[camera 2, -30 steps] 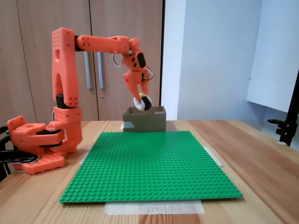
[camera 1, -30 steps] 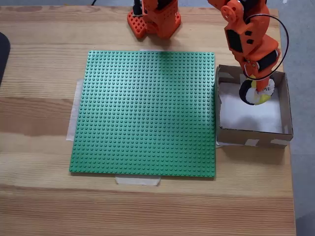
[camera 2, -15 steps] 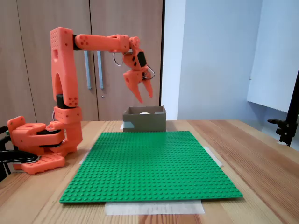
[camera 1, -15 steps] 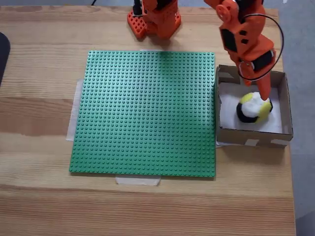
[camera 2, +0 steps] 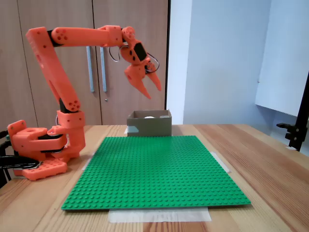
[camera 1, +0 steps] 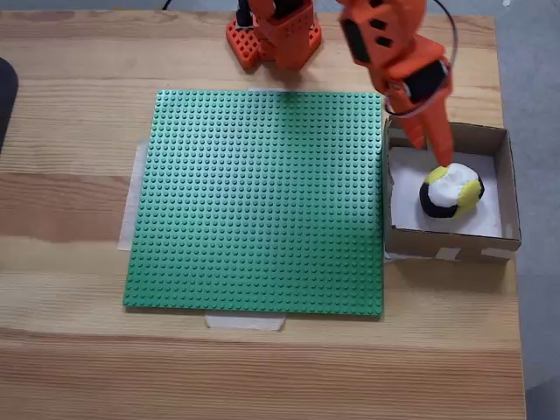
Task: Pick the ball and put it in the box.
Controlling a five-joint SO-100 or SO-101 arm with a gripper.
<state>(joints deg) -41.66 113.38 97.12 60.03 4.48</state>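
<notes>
Pincer [camera 2: 153, 90] spread open and empty above the box [camera 1: 505, 188], ball [camera 1: 451, 190] resting on its white floor

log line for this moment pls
ball: resting in box | pincer: open, empty, above box | baseplate: bare

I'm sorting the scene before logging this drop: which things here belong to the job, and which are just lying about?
Part of the job:
- ball, lying inside the box
- box, beside the green plate
- claw, open, raised above the box

Just lying about:
- green studded baseplate, taped to the table
- wooden table
- dark object at the table's left edge
</notes>
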